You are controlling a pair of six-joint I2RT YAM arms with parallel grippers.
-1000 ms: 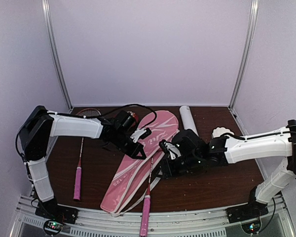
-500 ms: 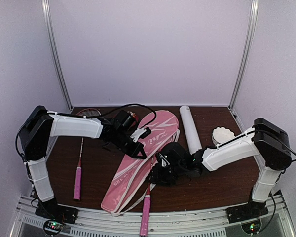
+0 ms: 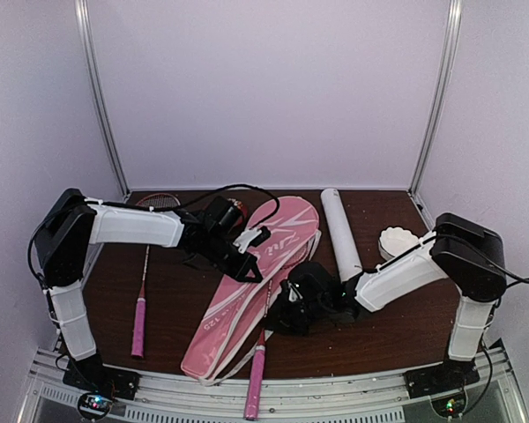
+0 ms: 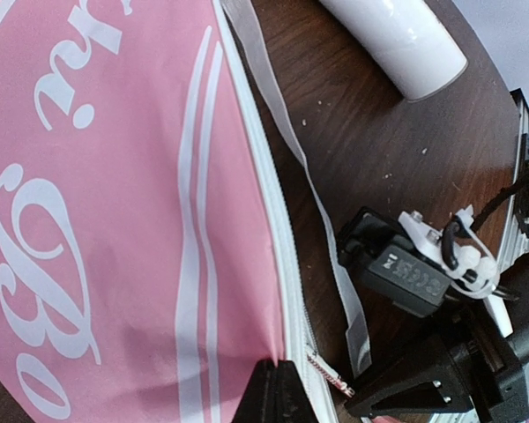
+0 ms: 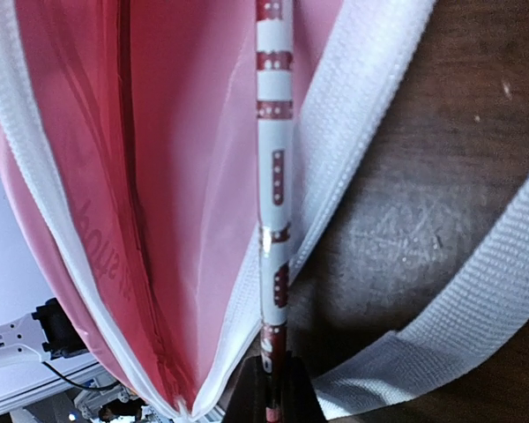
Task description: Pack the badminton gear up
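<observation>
You: left gripper [image 4: 275, 381] pinched shut on pink bag [image 3: 234, 310] zipper edge; right gripper [image 5: 270, 388] clamped on racket [image 5: 273, 176] shaft, head under flap. Second racket [image 3: 139, 317], tube [image 3: 341, 231] not packed.

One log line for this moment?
left claw: pinching pink bag rim | right claw: gripping racket shaft at bag mouth | second racket, white tube: on table

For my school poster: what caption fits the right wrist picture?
Right gripper pinches the shaft of a racket lying in the open pink bag.
</observation>
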